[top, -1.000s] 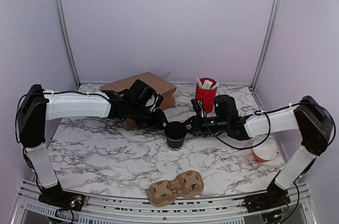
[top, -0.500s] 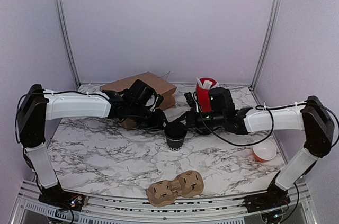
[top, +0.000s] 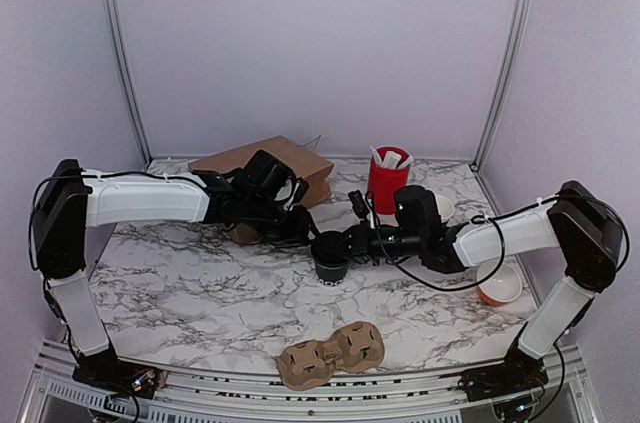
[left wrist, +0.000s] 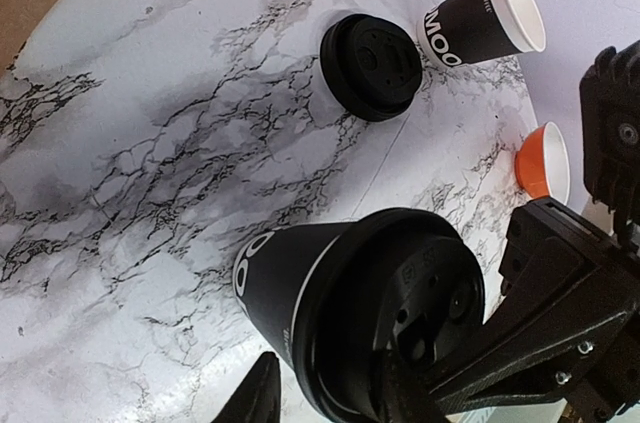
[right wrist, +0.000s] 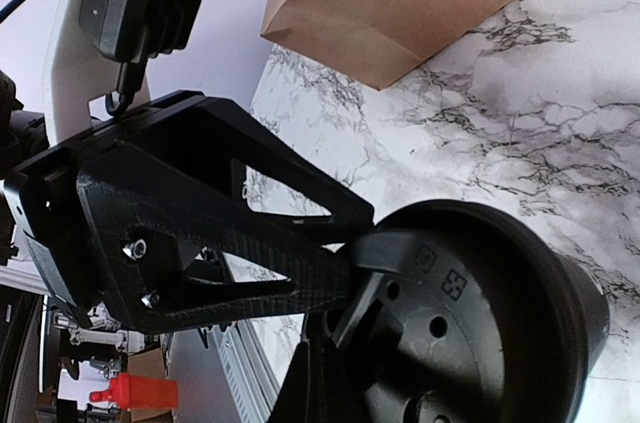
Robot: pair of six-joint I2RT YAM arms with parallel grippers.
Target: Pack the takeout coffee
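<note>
The takeout coffee (top: 331, 261) stands upright mid-table, a black cup with white lettering and its black lid on. In the left wrist view (left wrist: 330, 313) it fills the lower frame. My left gripper (top: 303, 231) reaches in from the left and its fingers (left wrist: 255, 398) stand on either side of the lid's edge, shut on it. My right gripper (top: 346, 241) comes from the right with its jaws nearly together. Its fingertips (right wrist: 395, 253) rest on top of the lid (right wrist: 480, 323).
A spare black lid (left wrist: 372, 65) and the twin white-rimmed cup (left wrist: 480, 28) lie behind the coffee. Also in view are a red sachet tub (top: 388, 181), a brown paper bag (top: 270, 165), an orange bowl (top: 498, 288) and a cardboard cup carrier (top: 332, 353) at the front edge.
My right gripper rose and swung left over the cup, then came down onto the lid. The left arm and the cup have not moved.
</note>
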